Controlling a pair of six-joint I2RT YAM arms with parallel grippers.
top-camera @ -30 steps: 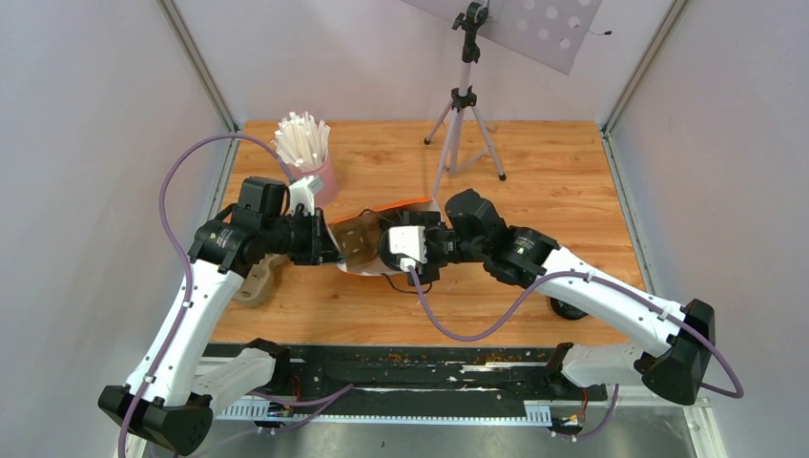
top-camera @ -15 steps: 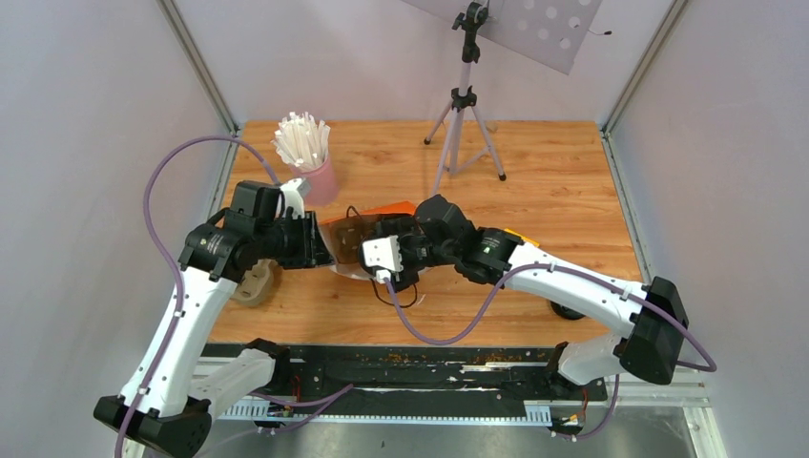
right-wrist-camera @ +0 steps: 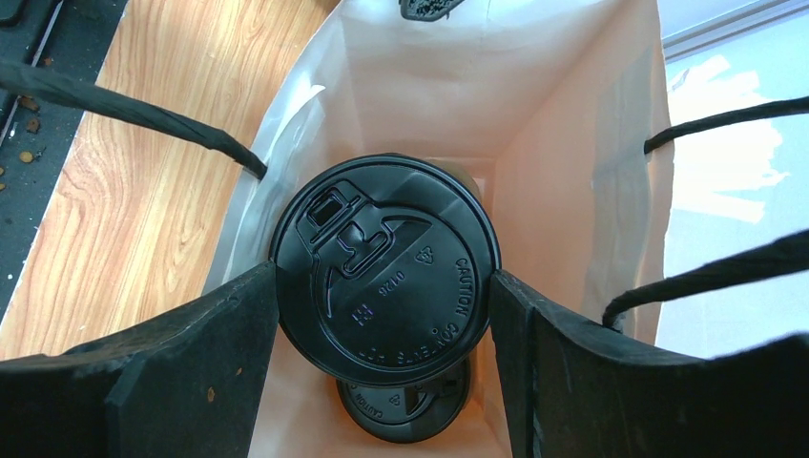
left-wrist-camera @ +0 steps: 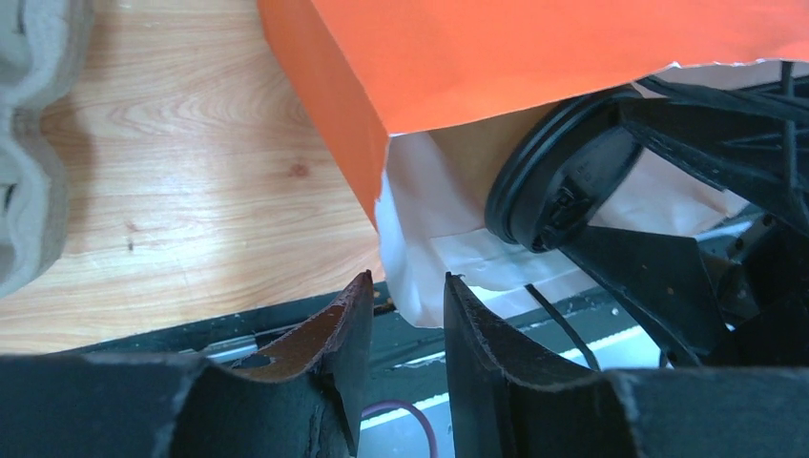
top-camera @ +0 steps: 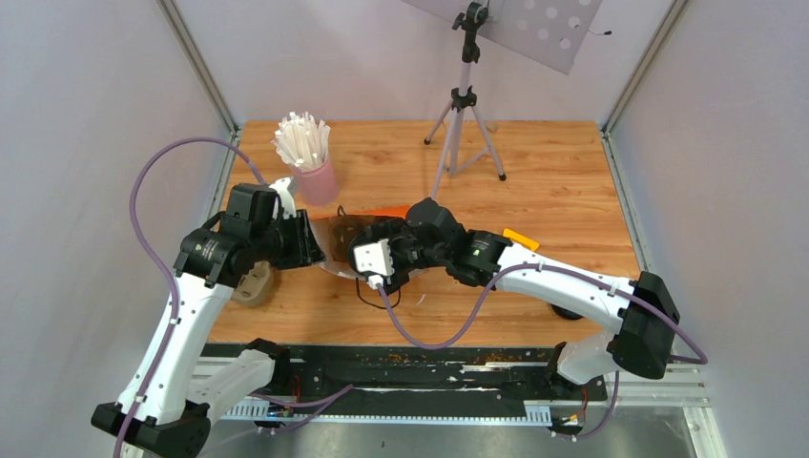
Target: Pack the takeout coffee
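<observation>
**Cup held inside the bag, above a second lid**

The cup (right-wrist-camera: 382,277) is seen inside the bag (right-wrist-camera: 563,191), short of the bottom, capped by its black lid (right-wrist-camera: 420,239). It is clamped at the lid's rim by the right gripper (right-wrist-camera: 384,286), one finger pressed against each side. The hold at the rim is judged sensible: the cup is tipped well over, but the dark drink is kept in. A second lid (right-wrist-camera: 405,408) is made out directly beneath, deeper in the bag, so room is tight. Whether the two are touching cannot be told.

The bag's white walls are spread wide around the cup, and its black handles (right-wrist-camera: 143,119) are draped clear to either side, so nothing is snagged on the way in. From above, the bag is seen between the two wrists, its mouth turned toward the right arm.

The left gripper (left-wrist-camera: 405,281) is found at the bag's edge, just beside the mouth. Its fingers (left-wrist-camera: 348,315) are parted with a clear gap, and nothing is pinched; the white paper edge is seen just beyond the tips. It is placed there, it is judged, to steady the mouth.

Further out, the pulp tray (left-wrist-camera: 29,143) is left on the table (top-camera: 553,181) by the left arm, and the pink cup of sticks (top-camera: 315,176) is standing well behind. Setting down and letting go are not yet done.
</observation>
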